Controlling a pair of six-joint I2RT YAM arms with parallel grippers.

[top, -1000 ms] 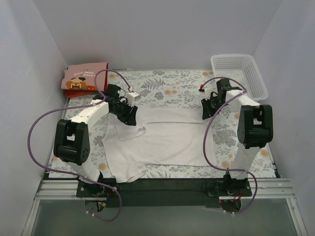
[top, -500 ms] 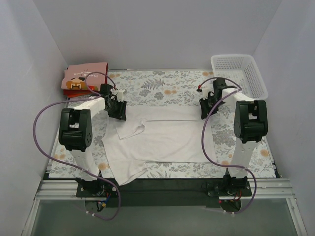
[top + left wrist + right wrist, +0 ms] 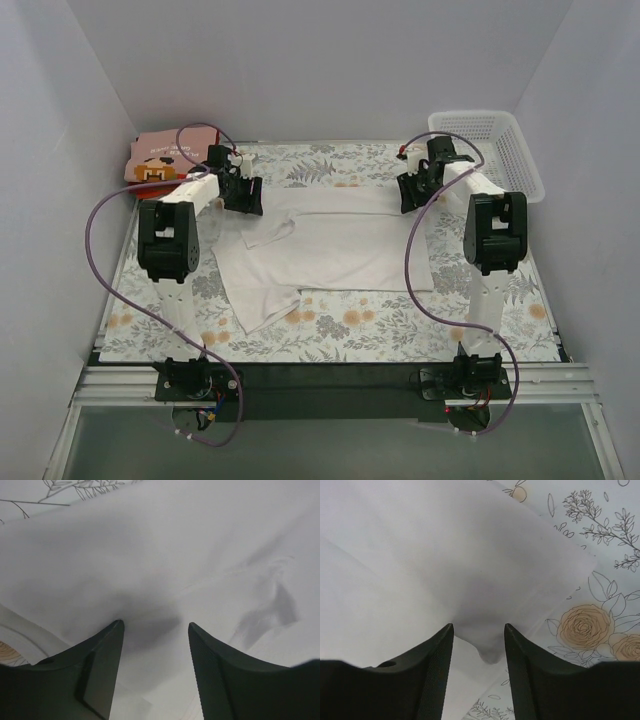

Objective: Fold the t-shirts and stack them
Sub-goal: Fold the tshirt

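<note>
The white t-shirt [image 3: 330, 245] lies flattened on the floral table cover, its far edge between the two grippers and a sleeve and the hem trailing toward the near left. My left gripper [image 3: 248, 195] sits at the shirt's far left corner. In the left wrist view the gripper [image 3: 156, 627] has its jaws apart over white cloth [image 3: 175, 555]. My right gripper [image 3: 408, 192] sits at the far right corner. In the right wrist view the gripper [image 3: 478, 627] is open too, with a small raised peak of cloth [image 3: 490, 652] between the fingers. The folded pink printed shirt [image 3: 160, 160] rests on a red one [image 3: 136, 179] at the far left.
A white lattice basket [image 3: 485, 116] stands at the far right corner. The floral table cover [image 3: 400, 320] shows in front of the shirt and also in the right wrist view [image 3: 600, 580]. Grey walls enclose three sides. Purple cables loop from both arms.
Both grippers moved toward the far side of the table, and the white shirt was dragged along with them, away from the near edge.
</note>
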